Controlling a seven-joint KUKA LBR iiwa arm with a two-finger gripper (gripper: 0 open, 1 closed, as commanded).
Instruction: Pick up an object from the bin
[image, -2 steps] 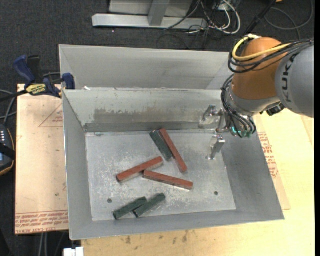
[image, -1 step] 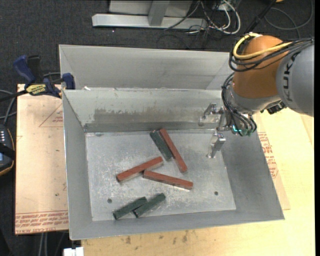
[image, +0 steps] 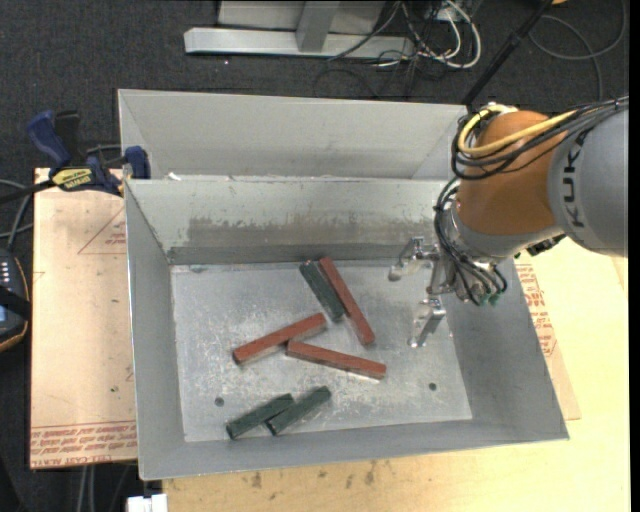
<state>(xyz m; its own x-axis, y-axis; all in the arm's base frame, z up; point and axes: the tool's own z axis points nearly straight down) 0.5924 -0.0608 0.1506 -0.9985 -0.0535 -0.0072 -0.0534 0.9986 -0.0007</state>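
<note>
Gripper (image: 418, 295) hangs over bare floor at the right of the bin (image: 155, 330), fingers spread wide, nothing between them. Nearest candidate is a red-brown bar (image: 347, 300) just beside it, touching a dark green bar (image: 322, 290). Advise squaring the fingers across the bar's narrow width before descent. Right wall (image: 510, 390) is near; open floor lies toward the front.

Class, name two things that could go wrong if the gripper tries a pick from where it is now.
1. The open gripper hangs over bare bin floor, right of the bars; closing here would likely grasp nothing.
2. The nearest red-brown bar lies against a dark green bar; it might catch both or knock one aside.
</note>
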